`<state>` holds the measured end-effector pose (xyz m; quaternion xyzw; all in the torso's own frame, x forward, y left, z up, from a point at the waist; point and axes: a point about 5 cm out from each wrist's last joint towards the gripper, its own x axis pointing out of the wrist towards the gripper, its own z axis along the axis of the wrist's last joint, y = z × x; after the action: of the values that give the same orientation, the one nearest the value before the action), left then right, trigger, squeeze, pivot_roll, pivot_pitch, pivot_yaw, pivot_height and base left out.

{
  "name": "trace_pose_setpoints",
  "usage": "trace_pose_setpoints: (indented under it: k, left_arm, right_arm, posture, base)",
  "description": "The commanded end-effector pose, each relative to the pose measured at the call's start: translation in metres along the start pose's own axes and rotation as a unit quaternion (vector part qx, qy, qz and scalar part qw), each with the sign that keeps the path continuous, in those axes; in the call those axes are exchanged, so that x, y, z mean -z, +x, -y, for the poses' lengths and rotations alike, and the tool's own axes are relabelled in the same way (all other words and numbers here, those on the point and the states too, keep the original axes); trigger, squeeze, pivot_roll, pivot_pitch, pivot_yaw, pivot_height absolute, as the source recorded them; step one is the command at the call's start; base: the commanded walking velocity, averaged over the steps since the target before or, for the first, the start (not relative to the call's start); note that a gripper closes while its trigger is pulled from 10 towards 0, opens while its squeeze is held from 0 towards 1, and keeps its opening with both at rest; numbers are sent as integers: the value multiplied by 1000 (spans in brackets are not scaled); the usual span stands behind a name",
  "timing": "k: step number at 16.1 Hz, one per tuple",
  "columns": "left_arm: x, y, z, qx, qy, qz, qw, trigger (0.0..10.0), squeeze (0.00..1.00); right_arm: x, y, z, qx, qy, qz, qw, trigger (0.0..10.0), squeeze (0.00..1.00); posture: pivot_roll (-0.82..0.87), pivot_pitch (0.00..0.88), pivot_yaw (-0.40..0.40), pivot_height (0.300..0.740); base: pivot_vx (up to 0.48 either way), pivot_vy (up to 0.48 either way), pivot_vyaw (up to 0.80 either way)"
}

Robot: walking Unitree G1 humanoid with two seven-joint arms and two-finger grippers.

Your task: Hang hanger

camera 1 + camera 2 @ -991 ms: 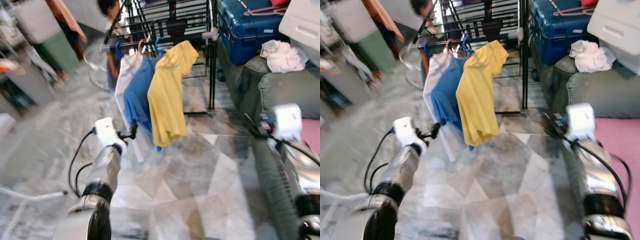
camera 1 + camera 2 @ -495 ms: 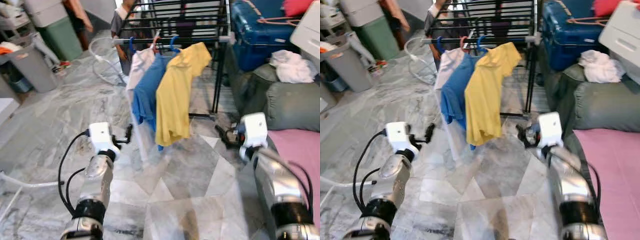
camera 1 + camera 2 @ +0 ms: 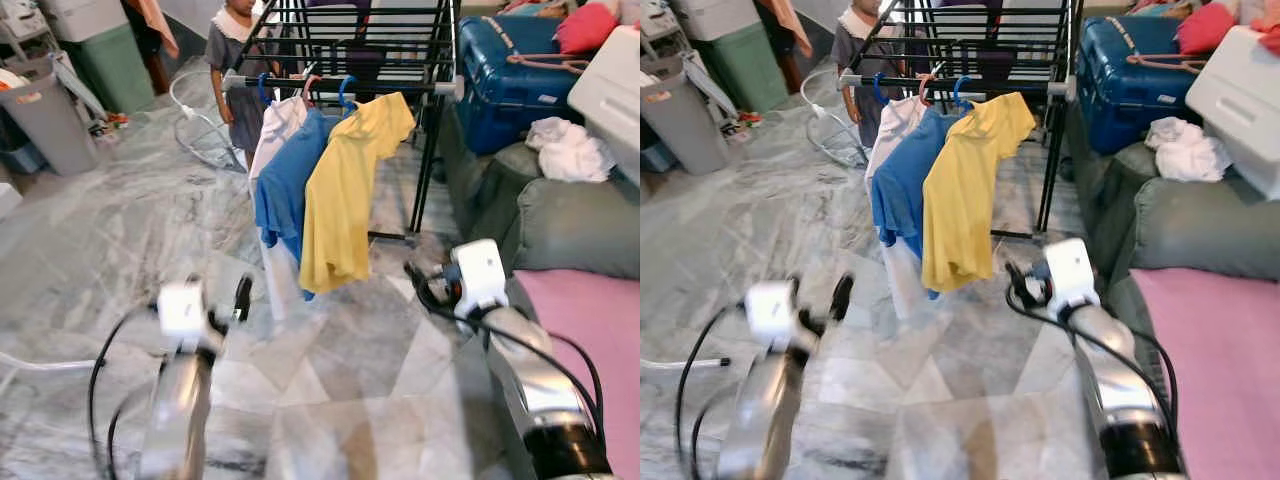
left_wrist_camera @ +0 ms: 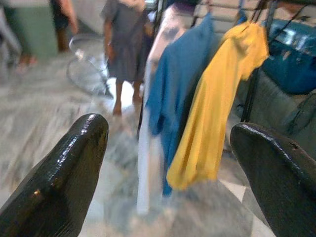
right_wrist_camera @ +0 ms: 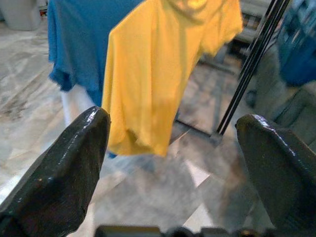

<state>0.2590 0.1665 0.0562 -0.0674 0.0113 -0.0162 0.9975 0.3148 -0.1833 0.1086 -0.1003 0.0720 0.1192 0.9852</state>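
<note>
Facing drying rack (image 3: 345, 85); yellow shirt (image 3: 345, 190), blue shirt (image 3: 285, 180), white shirt (image 3: 272, 130) on hangers along rail. I keep left hand (image 3: 232, 300) and right hand (image 3: 418, 285) raised, fingers spread, both empty. Pink hanger (image 3: 545, 60) lies on blue suitcase (image 3: 500, 85), well apart. Person (image 3: 232, 60) behind rack.

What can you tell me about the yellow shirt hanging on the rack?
The yellow shirt is a short-sleeved top of soft, thin-looking cloth. It hangs on a blue hanger hooked over the rail of the black drying rack. It sits tilted, one sleeve sticking out toward the rack's upright, the hem bunched and uneven. It overlaps the blue shirt beside it and clears the marble floor. Neither gripper touches it.
</note>
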Motion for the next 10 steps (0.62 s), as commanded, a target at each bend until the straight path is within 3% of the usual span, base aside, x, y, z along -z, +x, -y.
trace_pose_setpoints:
  k: [1,3,6,8,10]
  left_arm:
    - [-2,-6,-1,-1,14,7,1000,10000,0]
    - [-5,-9,-2,17,32,5,999,10000,0]
    - [-9,-6,0,19,31,2,999,10000,0]
    - [-5,-6,9,27,25,-7,999,10000,0]
    - [-1,-11,17,44,27,-15,999,10000,0]
  right_arm:
    - [4,3,-1,3,10,-13,1000,10000,0]
    - [11,2,-4,7,1,-39,999,10000,0]
    - [19,-6,-14,-9,3,-46,999,10000,0]
    - [19,-12,-12,-4,3,-50,999,10000,0]
    - [14,-19,5,34,-17,-45,998,10000,0]
  posture:
    - [-114,0,8,740]
    - [-99,0,11,740]
    - [-136,0,86,740]
    - [-171,0,135,740]
    - [-190,0,158,740]
  base:
    - [0,0,0]
    - [0,0,0]
    - [0,0,0]
    - [0,0,0]
    - [0,0,0]
